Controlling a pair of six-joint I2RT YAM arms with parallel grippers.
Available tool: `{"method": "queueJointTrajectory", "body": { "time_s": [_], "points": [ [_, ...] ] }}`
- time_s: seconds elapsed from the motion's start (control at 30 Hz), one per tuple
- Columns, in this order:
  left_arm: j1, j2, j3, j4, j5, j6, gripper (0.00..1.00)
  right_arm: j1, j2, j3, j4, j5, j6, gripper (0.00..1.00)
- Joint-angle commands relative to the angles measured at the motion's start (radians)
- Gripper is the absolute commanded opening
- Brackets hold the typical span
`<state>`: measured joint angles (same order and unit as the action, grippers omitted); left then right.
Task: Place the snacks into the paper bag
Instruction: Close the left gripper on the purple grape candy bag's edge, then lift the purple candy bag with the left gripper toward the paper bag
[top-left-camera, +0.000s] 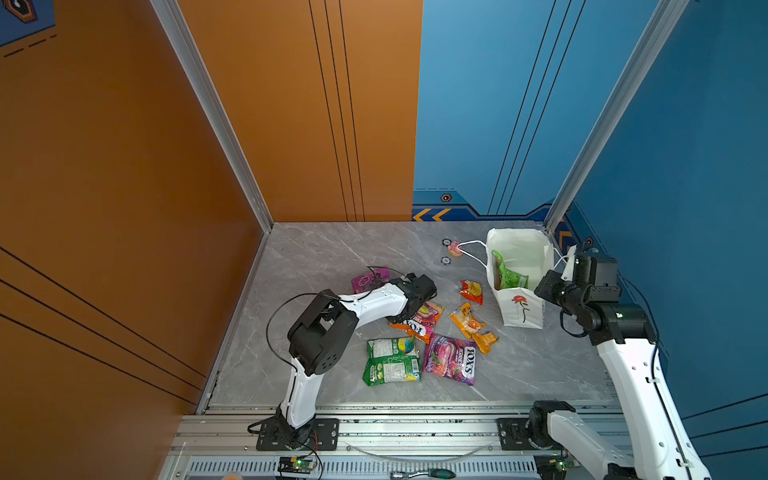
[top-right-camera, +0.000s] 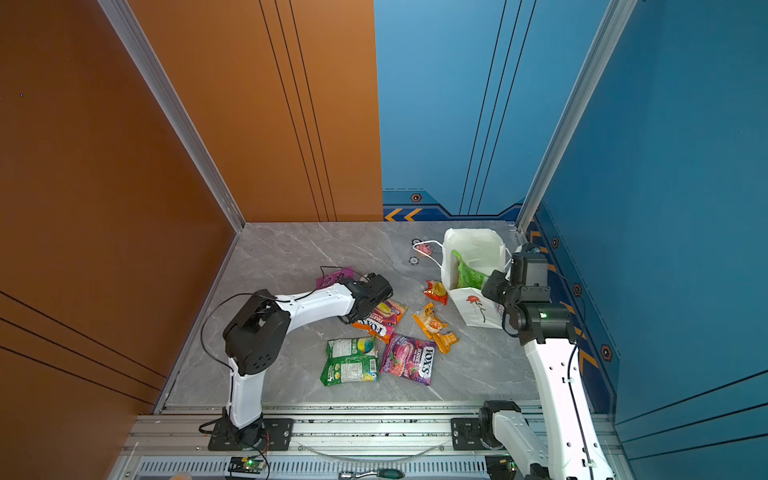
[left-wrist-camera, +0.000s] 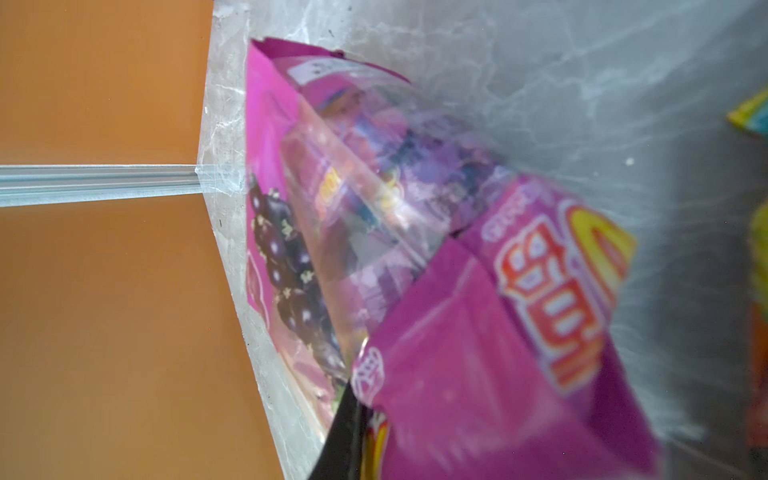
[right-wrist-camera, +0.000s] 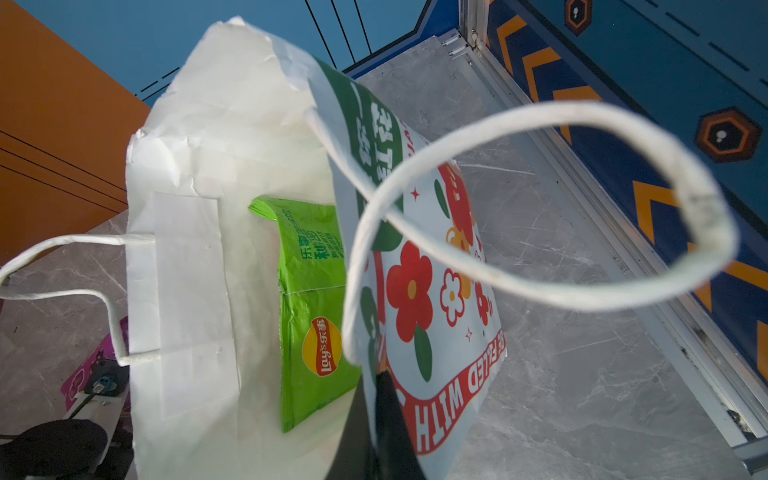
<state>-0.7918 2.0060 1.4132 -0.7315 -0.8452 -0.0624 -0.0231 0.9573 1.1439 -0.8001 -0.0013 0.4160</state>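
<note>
1. The paper bag (top-left-camera: 534, 318) is standing upright at the back right of the table (top-left-camera: 324, 253) with its mouth open.
2. The right gripper (right-wrist-camera: 374, 399) is pinching the bag's printed side wall, fingers closed tight on the paper and propping the mouth open.
3. Inside, 1 green Lay's packet (right-wrist-camera: 316, 299) is leaning against the wall. Anything below it is hidden, so I cannot tell.
4. The left gripper (left-wrist-camera: 357, 407) is sitting at the purple packet (top-left-camera: 365, 280), far-left of the pile. Its fingers look narrow and are pinching the packet's near edge, which is rising off the marble while the far end is lying flat.
5. 6 more snacks are lying loose mid-table:
   - orange FOX'S packet (top-left-camera: 417, 322), partly under the left arm
   - green packet (top-left-camera: 392, 359)
   - purple FOX'S packet (top-left-camera: 451, 359)
   - red-orange packet (top-left-camera: 472, 291), nearest the bag
   - orange packet (top-left-camera: 467, 320)
   - small orange packet (top-left-camera: 487, 341), touching the orange packet
6. Progress looks early: 1 is showing bagged, 1 is being gripped and 6 are waiting.
7. A pink toy (top-left-camera: 454, 248) and dark discs (top-left-camera: 445, 260) are sitting by the bag's cord handle (top-left-camera: 473, 249). They are not snacks.
</note>
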Motion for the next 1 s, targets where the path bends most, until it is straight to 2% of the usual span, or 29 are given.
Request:
{"method": "queueJointTrajectory", "body": {
  "time_s": [0.0,0.17,0.37,0.67,0.87,0.97],
  "points": [
    [0.008,-0.030,-0.010,0.010,0.044,-0.033,0.07,-0.006,-0.003,-0.005,0.015,-0.020,0.000,0.00],
    [0.020,-0.056,-0.001,0.008,0.085,-0.066,0.00,-0.006,-0.008,-0.006,0.013,-0.021,-0.001,0.00],
    [0.062,-0.153,-0.007,0.008,0.179,-0.161,0.00,-0.006,0.000,-0.005,0.018,-0.026,0.000,0.00],
    [0.233,-0.348,-0.069,0.032,0.548,-0.362,0.00,-0.003,-0.011,-0.004,0.018,-0.028,-0.003,0.00],
    [0.286,-0.472,-0.129,0.104,0.723,-0.450,0.00,0.003,-0.007,-0.006,0.012,-0.022,0.000,0.00],
    [0.308,-0.534,-0.175,0.170,0.774,-0.507,0.00,0.005,-0.012,-0.010,0.007,-0.020,0.000,0.00]
  ]
}}
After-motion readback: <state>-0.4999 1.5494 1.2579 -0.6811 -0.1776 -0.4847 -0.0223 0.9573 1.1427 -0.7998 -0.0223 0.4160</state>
